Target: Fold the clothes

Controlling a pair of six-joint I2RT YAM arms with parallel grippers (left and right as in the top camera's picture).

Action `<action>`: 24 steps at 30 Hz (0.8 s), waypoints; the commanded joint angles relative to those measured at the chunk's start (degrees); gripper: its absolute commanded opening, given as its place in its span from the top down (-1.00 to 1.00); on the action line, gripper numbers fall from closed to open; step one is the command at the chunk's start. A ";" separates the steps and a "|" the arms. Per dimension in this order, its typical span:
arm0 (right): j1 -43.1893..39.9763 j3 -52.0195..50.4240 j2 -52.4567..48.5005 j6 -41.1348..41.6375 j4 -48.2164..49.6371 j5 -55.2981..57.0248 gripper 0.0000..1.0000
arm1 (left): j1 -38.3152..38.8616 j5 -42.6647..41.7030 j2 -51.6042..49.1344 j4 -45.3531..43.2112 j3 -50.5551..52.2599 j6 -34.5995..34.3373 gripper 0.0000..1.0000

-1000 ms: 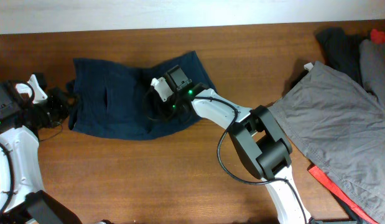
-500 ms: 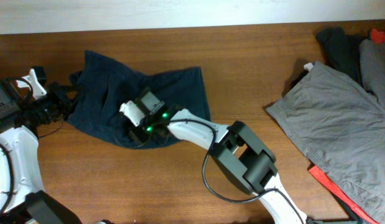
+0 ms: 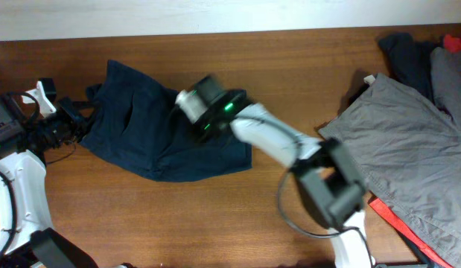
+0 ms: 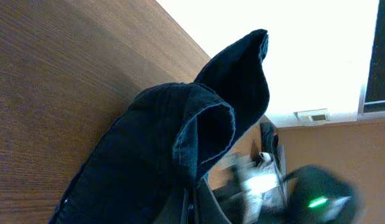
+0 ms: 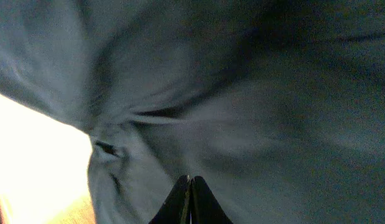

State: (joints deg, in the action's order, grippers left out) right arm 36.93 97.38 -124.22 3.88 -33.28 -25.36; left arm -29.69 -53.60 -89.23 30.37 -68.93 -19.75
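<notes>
Overhead view. A crumpled dark navy cloth garment (image 3: 148,141) lies on the brown wooden table (image 3: 215,223), left of centre. Its long axis runs roughly left to right, dipping slightly toward the lower right. The left gripper (image 3: 75,123) is at the garment's left end. The right gripper (image 3: 204,112), motion-blurred, is above its upper right part. A flat grey garment (image 3: 394,149) and a heap of dark clothes (image 3: 405,52) lie together at the right edge. No tidy fold is visible, so the task appears to be at an early stage, with the navy piece bunched and the other clothes yet to be handled.

Left wrist view. The left gripper's jaws, at bottom centre, are clenched on a hemmed edge of the navy garment, which rises in a loose peak toward the upper right.

Right wrist view. Blurred navy cloth fills the frame. The right gripper's fingertips (image 5: 193,198) are pressed together at bottom centre; whether cloth is pinched between them cannot be told.
</notes>
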 commanded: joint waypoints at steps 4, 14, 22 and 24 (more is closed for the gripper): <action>-11.08 1.05 3.89 -0.63 -11.34 5.99 0.92 | 3.13 2.93 1.84 -0.46 -1.62 -0.35 1.00; -13.75 -0.66 -0.24 -7.06 -18.45 5.07 0.92 | 16.24 13.11 1.84 -2.36 -1.62 -5.14 1.00; -13.75 -4.39 -5.49 -7.10 -16.81 5.07 0.92 | 22.93 12.87 1.84 -7.15 -1.62 -11.32 1.00; -13.75 -4.39 -6.36 -7.08 -16.87 5.03 0.92 | 25.55 12.98 1.84 -7.87 -1.62 -12.17 0.99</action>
State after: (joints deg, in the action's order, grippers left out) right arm 22.79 93.73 -128.03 -2.79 -50.11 -20.99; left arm -6.96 -40.27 -89.08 23.66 -69.28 -29.58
